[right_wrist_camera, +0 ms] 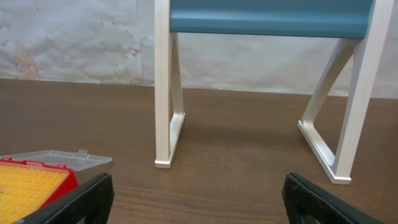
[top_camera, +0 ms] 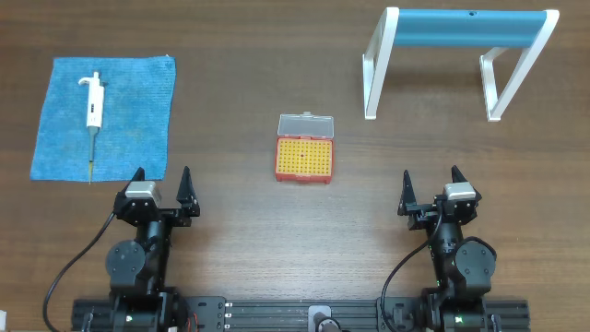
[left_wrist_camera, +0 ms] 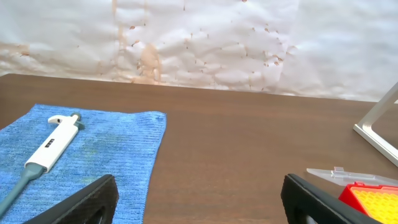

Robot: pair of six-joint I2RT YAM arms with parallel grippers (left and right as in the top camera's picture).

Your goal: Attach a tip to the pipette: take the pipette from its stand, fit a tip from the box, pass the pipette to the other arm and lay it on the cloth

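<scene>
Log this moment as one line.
pipette: lying on cloth, tip fitted | tip box: open, mid-table | stand: empty | left gripper: open, free | right gripper: open, free

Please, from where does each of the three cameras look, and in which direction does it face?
Top view: fixed above the table, looking straight down; both arms stand along the bottom edge, left hand and right hand open.
Left wrist view: on the left arm's wrist, facing over the cloth and pipette towards the wall; the left hand shows.
Right wrist view: on the right arm's wrist, facing the stand; the right hand shows.
Shared: both wrist views catch the tip box.
</scene>
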